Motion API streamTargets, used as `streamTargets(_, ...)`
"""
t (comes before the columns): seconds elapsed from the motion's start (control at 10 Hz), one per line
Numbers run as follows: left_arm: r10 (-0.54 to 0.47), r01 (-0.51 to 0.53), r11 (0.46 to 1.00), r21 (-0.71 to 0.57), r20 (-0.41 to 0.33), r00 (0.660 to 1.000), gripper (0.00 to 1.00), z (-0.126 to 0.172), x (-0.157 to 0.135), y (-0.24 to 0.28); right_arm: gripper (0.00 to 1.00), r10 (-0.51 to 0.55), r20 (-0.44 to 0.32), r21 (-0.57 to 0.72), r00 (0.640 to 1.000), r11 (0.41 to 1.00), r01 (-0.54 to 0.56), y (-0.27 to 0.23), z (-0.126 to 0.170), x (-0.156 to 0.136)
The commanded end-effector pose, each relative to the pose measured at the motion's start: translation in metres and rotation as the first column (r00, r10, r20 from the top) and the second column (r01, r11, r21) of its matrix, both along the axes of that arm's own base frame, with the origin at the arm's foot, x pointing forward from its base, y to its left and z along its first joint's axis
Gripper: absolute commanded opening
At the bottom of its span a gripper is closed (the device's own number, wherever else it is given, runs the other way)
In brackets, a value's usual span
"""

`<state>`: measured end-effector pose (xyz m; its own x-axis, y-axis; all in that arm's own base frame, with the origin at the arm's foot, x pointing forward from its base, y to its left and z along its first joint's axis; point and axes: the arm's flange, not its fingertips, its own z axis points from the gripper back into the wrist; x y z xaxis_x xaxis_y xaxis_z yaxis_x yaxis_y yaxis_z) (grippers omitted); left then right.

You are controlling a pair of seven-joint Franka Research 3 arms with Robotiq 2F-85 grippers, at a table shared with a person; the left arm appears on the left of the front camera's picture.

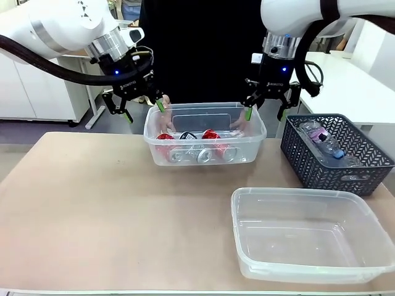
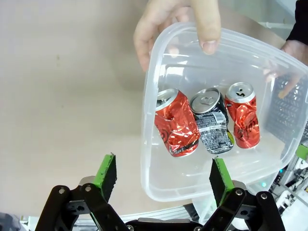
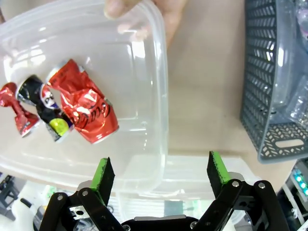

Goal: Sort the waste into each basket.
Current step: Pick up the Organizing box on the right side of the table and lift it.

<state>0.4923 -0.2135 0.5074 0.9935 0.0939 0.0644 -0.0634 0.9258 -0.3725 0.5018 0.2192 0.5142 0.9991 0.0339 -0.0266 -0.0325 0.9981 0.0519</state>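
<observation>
Three crushed metal drink cans, two red-and-silver ones [image 2: 176, 123] [image 2: 243, 120] and a black-and-silver one [image 2: 211, 122] between them, are lying side by side on the floor of a clear, colourless rectangular plastic tub [image 1: 256, 132] that is being held up above the far middle of the tan bench [image 1: 92, 203]. At least two clear plastic bottles, one with a pink cap [image 1: 320, 134] and one with a blue cap [image 1: 338, 154], are lying in the dark grey lattice basket [image 1: 327, 172] at the right side, well apart from the cans. A second clear plastic tub [image 1: 296, 231] is standing empty at the near right, just in front of the grey basket. Judging from this, the can half of the sort is looking finished, and the bottles are already together in the grey basket and the empty tub has nothing left to sort, so the whole of the work seems to be finished. The robot's left hand [image 1: 143, 110] is hovering above the left end of the can tub with its green pads spread wide and gripping nothing, and the robot's right hand [image 1: 264, 113] is hanging over the tub's right end, likewise wide and empty. From the far side, the person's hands [image 2: 178, 24] are gripping the can tub's rim, one at each far corner, thumbs hooking over the edge, so the person appears to be shifting that tub.
</observation>
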Motion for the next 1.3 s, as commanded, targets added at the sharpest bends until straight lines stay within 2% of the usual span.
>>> streamTargets(0.0, -0.001, 0.001, 1.000, 0.001, 0.002, 1.000, 1.00, 0.000, -0.001, 0.000, 1.00, 0.000, 0.002, 0.000, 1.000, 1.000, 0.000, 0.000, 0.004, 0.000)
streamTargets(0.1, 0.000, 0.000, 1.000, 0.000, 0.000, 1.000, 1.00, 0.000, 0.000, 0.000, 1.00, 0.000, 0.000, 0.000, 1.000, 1.000, 0.000, 0.000, 0.000, 0.000)
streamTargets(0.2, -0.074, 0.074, 0.997, 0.007, 0.006, 0.997, 1.00, 0.018, -0.021, 0.001, 1.00, 0.056, 0.035, 0.044, 0.998, 0.997, -0.057, -0.009, 0.022, -0.030)
streamTargets(0.3, -0.099, 0.099, 0.995, 0.013, -0.021, 0.995, 1.00, 0.038, -0.065, 0.008, 1.00, 0.092, 0.083, 0.074, 0.992, 0.992, -0.098, -0.033, 0.047, -0.080)
streamTargets(0.4, -0.132, 0.134, 0.990, 0.039, -0.055, 0.990, 1.00, 0.045, -0.112, 0.012, 1.00, 0.110, 0.122, 0.091, 0.986, 0.988, -0.122, -0.064, 0.062, -0.131)
streamTargets(0.5, -0.259, 0.261, 0.965, 0.008, -0.083, 0.962, 1.00, 0.045, -0.159, 0.010, 1.00, 0.124, 0.147, 0.082, 0.981, 0.987, -0.137, -0.095, 0.067, -0.178)
streamTargets(0.6, -0.259, 0.259, 0.966, 0.006, -0.034, 0.965, 1.00, 0.038, -0.188, 0.001, 1.00, 0.114, 0.147, 0.053, 0.982, 0.991, -0.123, -0.125, 0.059, -0.210)
streamTargets(0.7, -0.299, 0.299, 0.954, 0.021, -0.022, 0.954, 1.00, 0.021, -0.198, -0.019, 1.00, 0.095, 0.144, 0.016, 0.985, 0.995, -0.099, -0.156, 0.039, -0.230)
streamTargets(0.8, -0.382, 0.384, 0.923, 0.014, -0.063, 0.922, 1.00, 0.003, -0.192, -0.040, 1.00, 0.106, 0.151, 0.001, 0.983, 0.994, -0.108, -0.183, 0.016, -0.238)
streamTargets(0.9, -0.412, 0.412, 0.911, -0.017, -0.092, 0.907, 1.00, -0.017, -0.174, -0.060, 1.00, 0.185, 0.164, -0.036, 0.969, 0.983, -0.182, -0.205, -0.010, -0.243)
streamTargets(1.0, -0.394, 0.392, 0.919, -0.041, -0.079, 0.915, 1.00, -0.039, -0.155, -0.085, 1.00, 0.197, 0.126, -0.029, 0.972, 0.980, -0.195, -0.213, -0.029, -0.239)
streamTargets(1.1, -0.364, 0.366, 0.930, 0.026, -0.076, 0.928, 1.00, 0.006, -0.214, -0.042, 1.00, 0.119, 0.127, 0.006, 0.985, 0.993, -0.121, -0.182, 0.011, -0.250)
streamTargets(1.2, -0.364, 0.366, 0.930, 0.026, -0.076, 0.928, 1.00, 0.006, -0.214, -0.042, 1.00, 0.119, 0.127, 0.006, 0.985, 0.993, -0.121, -0.182, 0.011, -0.250)
